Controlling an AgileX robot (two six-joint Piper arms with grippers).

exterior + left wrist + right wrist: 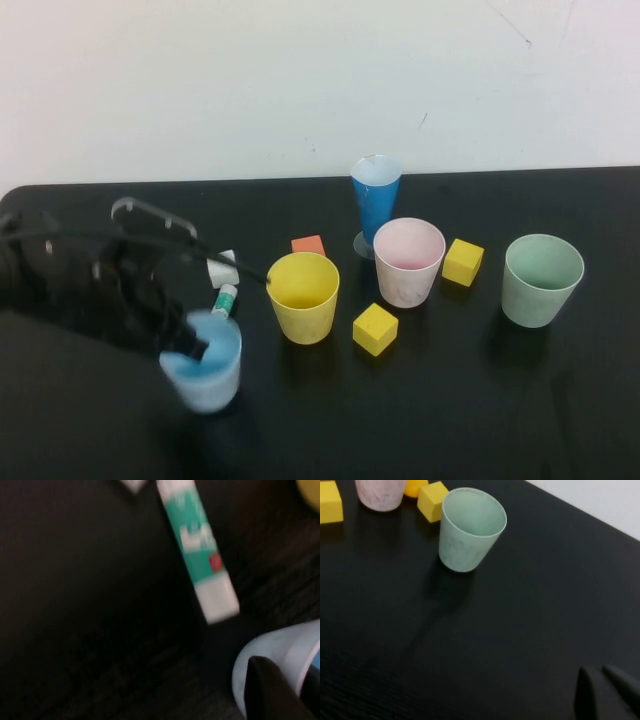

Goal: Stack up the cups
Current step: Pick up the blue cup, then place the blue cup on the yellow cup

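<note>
1. Since the left gripper (190,345) holds the rim of the light blue cup (207,365), its fingers closed on the wall, I lift it straight.
2. I carry it over the yellow cup (303,296), just beside, avoiding the green tube (225,299).
3. The right gripper (607,692) waits near the green cup (469,529); whether it is open, I cannot tell.

Upright yellow cup (303,296), light blue cup (207,369), pink cup (408,261), green cup (541,279), apart.

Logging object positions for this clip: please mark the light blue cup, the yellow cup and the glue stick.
light blue cup (207,372): high view, on its front wall, at the left gripper (190,345).
yellow cup (303,312): high view, on its outer wall.
glue stick (196,547): left wrist view, on its green label.
</note>
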